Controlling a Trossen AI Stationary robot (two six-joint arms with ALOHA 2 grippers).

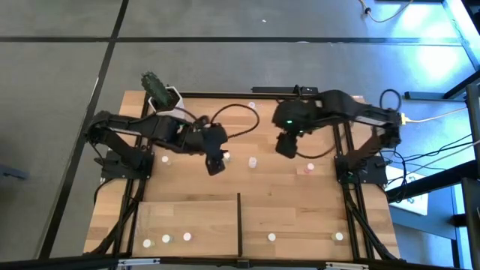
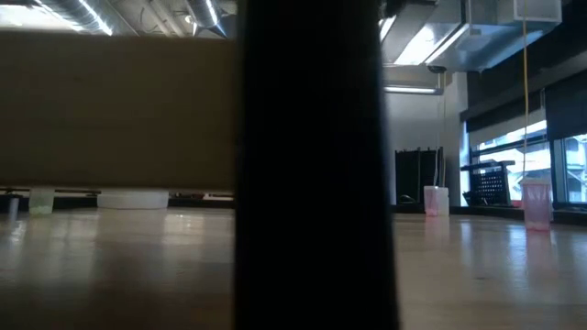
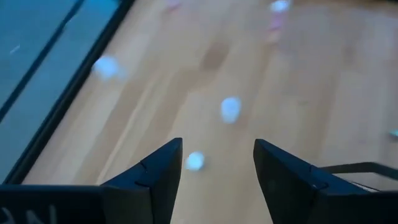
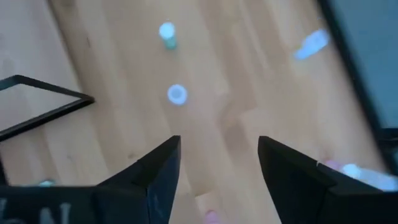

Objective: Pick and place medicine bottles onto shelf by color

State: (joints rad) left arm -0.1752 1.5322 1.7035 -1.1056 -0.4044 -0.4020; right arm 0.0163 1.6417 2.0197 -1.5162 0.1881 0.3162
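From above, you see two dark arms over the pale plank-wood tabletop (image 1: 292, 191): the left gripper (image 1: 215, 161) hovers mid-table beside a tiny white-capped medicine bottle (image 1: 227, 157), the right gripper (image 1: 286, 146) hangs apart to its right, both empty. Five more small round-capped bottles stand upright on the raised light-wood shelf (image 1: 187, 214), three left of its thin black upright divider (image 1: 239, 223), two right. At table height, a broad dark upright blocks your middle view; two pink-tinted bottles (image 2: 435, 201) stand upright to one side, a pale green one (image 2: 40, 201) to the other. Your left wrist camera shows its tapered dark fingers (image 3: 155, 177) parted around bare wood, one white cap (image 3: 194, 161) just ahead. Your right wrist camera shows fingers (image 4: 155, 174) likewise spread, holding nothing.
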